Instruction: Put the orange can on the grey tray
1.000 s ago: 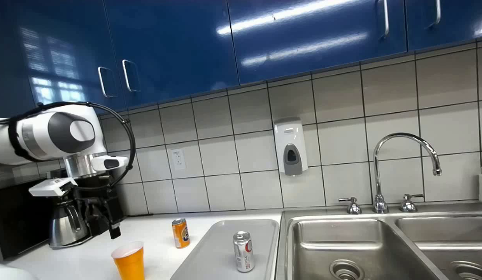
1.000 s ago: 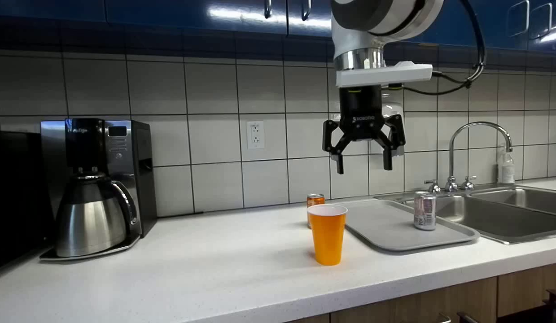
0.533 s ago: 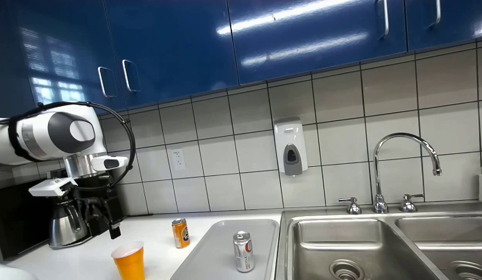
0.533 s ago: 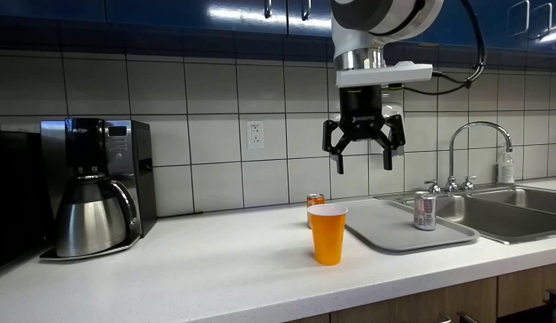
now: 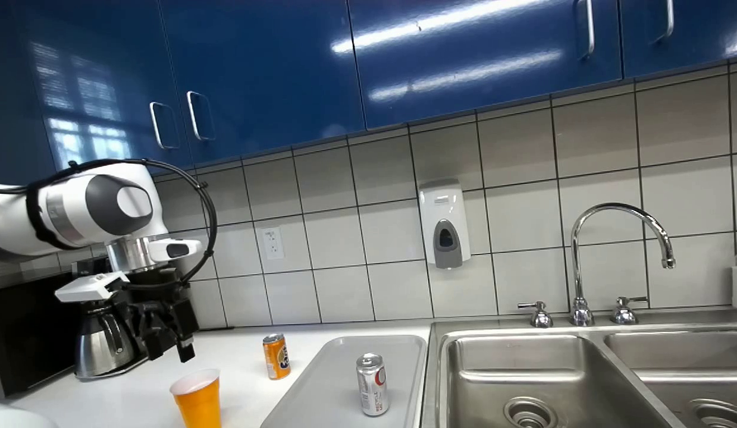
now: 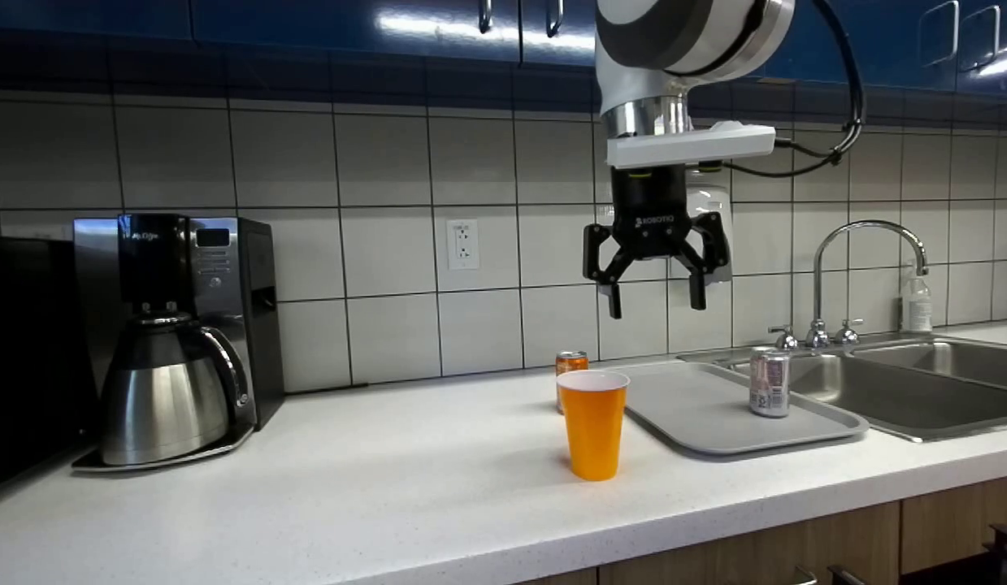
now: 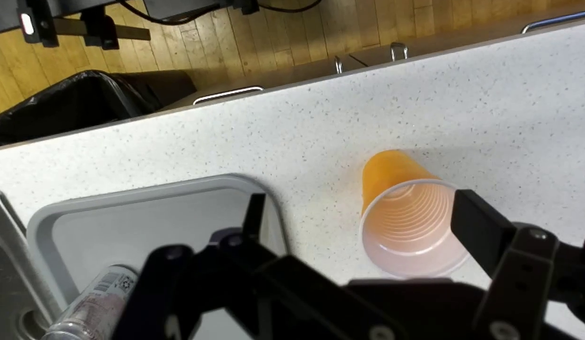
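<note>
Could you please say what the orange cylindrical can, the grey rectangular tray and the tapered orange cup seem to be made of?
The orange can looks like printed metal, probably aluminium: its top shines silvery.
The grey tray looks matte, likely plastic, lacking metallic glare, though coated metal is possible.
The orange cup seems glossy plastic: the wrist view shows rings and highlights inside.

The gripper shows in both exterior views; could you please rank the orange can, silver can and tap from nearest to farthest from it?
1. Orange can, on the counter
2. Silver can, on the grey tray
3. Tap, behind the sink basins
</note>
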Robot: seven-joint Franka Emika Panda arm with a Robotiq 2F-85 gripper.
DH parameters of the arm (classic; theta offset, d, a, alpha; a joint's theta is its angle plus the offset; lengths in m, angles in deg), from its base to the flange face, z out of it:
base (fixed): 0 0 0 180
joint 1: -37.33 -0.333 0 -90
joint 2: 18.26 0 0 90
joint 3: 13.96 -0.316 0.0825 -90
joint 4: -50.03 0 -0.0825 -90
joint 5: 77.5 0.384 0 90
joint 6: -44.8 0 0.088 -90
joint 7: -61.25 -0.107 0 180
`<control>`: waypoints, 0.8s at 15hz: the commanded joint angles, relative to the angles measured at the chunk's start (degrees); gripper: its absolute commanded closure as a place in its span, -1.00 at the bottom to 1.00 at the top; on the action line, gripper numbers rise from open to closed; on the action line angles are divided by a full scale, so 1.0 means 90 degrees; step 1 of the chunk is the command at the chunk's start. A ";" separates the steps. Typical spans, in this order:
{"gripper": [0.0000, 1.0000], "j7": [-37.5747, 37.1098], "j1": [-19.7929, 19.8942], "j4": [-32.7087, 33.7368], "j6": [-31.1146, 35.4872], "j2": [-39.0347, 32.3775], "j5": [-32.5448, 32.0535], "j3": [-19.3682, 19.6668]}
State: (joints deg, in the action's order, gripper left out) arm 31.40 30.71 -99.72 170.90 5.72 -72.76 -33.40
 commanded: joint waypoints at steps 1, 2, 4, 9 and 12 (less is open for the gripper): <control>-1.00 0.0116 0.0102 0.0515 0.0068 -0.0600 -0.0376 0.0151; -1.00 0.0141 0.0099 0.0623 0.0105 -0.0750 -0.0426 0.0205; -1.00 0.0135 0.0110 0.0865 0.0181 -0.1095 -0.0525 0.0304; -1.00 0.0242 0.0086 0.1594 0.0309 -0.2056 -0.0603 0.0638; -1.00 0.0320 0.0036 0.2100 0.0314 -0.2645 -0.0587 0.0830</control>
State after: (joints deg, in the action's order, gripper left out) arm 32.74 31.15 -86.59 174.03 -12.20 -77.50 -27.34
